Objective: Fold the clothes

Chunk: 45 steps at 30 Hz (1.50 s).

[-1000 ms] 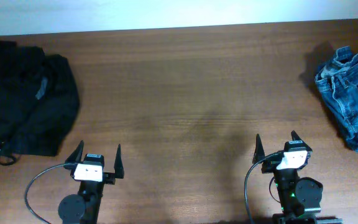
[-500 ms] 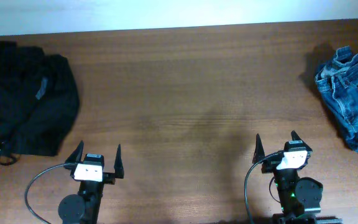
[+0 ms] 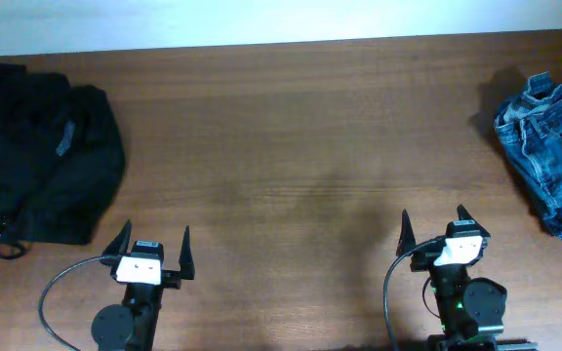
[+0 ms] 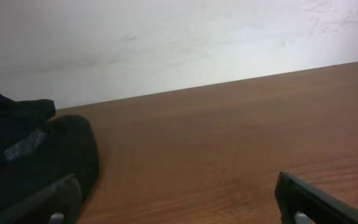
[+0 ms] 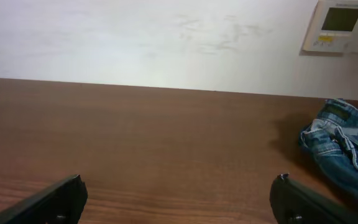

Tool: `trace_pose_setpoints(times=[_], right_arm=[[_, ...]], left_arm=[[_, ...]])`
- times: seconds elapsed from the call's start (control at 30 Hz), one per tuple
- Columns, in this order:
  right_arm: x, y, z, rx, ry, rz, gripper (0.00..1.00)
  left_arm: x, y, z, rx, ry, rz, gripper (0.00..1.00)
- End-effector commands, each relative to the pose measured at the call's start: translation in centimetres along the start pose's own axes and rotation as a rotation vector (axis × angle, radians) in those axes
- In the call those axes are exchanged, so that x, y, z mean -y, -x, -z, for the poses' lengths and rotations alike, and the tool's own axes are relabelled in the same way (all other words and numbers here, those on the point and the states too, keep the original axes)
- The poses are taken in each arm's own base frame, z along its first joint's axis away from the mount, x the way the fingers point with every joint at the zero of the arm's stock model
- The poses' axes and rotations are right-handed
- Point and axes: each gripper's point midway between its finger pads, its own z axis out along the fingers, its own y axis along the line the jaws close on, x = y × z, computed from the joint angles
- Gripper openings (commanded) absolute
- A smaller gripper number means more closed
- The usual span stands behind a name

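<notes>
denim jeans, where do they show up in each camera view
Overhead: the denim jeans lie crumpled at the far right edge, upper half.
Left wrist: not in it; only the black clothes at lower left.
Right wrist: the denim jeans sit at the right edge, lower half.
Shared landmark: the far edge of the brown table against the pale wall.

black clothes heap: 1 | blue jeans: 1 | end effectors: 2 | table: 1
</notes>
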Motion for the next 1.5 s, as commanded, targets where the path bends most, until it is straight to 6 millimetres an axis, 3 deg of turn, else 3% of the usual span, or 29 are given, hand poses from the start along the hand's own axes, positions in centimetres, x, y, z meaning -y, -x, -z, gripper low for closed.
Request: trace_pose_setpoints(times=[0.0, 0.33, 0.57, 0.77, 0.87, 1.0, 1.13, 1.3, 1.47], right_arm=[[0.3, -0.3, 0.0, -0.003, -0.015, -0.009, 0.99], [0.3, -0.3, 0.0, -0.004, -0.017, -0.008, 0.99], [0.8, 0.8, 0.0, 0.04, -0.043, -0.009, 0.99], [-1.2, 1.3, 0.1, 0.058, 0.075, -0.135, 0.99], [-2.5, 2.1, 0.3, 0.08, 0.16, -0.142, 0.99], [-2.7, 3.4, 0.5, 0.07, 0.174, -0.187, 0.99], [-3.0, 5.9, 0.2, 0.039, 0.2, -0.189, 0.99], [-4.5, 8.9, -2.5, -0.109, 0.297, -0.212, 0.99], [-6.5, 11.2, -6.6, -0.377, 0.427, -0.274, 0.99]], left_arm=[[-0.2, -0.2, 0.0, 0.002, 0.01, -0.006, 0.99], [-0.2, -0.1, 0.0, 0.002, 0.01, -0.006, 0.99], [-0.2, -0.2, 0.0, 0.002, 0.01, -0.005, 0.99], [0.8, 0.1, 0.0, 0.012, -0.045, -0.006, 0.99], [1.8, 1.3, 0.2, 0.061, -0.111, -0.015, 0.99], [1.7, 2.4, 0.3, 0.069, -0.111, 0.029, 0.99], [1.4, 4.7, 0.1, 0.048, -0.111, 0.048, 0.99], [0.7, 8.6, -1.2, -0.062, -0.121, 0.072, 0.99], [-0.2, 11.7, -4.8, -0.285, -0.139, 0.125, 0.99]])
